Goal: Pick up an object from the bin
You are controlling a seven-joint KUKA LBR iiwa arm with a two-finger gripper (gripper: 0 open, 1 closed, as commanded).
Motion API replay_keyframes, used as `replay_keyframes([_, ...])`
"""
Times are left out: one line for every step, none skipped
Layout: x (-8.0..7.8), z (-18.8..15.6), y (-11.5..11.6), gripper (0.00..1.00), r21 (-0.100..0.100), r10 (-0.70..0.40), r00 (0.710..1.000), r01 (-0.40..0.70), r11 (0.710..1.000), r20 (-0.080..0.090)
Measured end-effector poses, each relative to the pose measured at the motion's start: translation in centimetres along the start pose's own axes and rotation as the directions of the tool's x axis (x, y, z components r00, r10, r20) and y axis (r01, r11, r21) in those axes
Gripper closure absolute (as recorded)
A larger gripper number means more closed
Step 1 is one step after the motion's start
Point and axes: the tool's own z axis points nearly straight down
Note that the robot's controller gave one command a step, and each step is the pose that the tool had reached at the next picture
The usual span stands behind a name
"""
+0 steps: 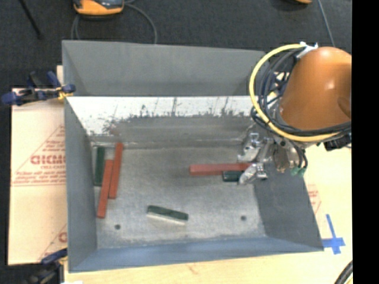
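Note:
My gripper (251, 163) is low at the right side of the bin, close to the right wall. Its two fingers stand apart, one above and one below the right end of a flat red bar (214, 170) that lies across the bin floor. A short dark green block (232, 176) lies against the bar's lower edge, right by the lower fingertip. The fingers look open around the bar's end, and I cannot see them pressing on it. Further left, near the front, rests a small green and white block (167, 213).
Along the left wall lie a dark green stick (99, 165) and two red sticks (117, 169) (105, 190), side by side. The arm's orange cover and cables hang over the bin's right rim.

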Motion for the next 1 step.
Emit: replay_keyframes([0.05, 0.18, 0.03, 1.0, -0.001, 0.0, 1.0, 0.0, 1.0, -0.004])
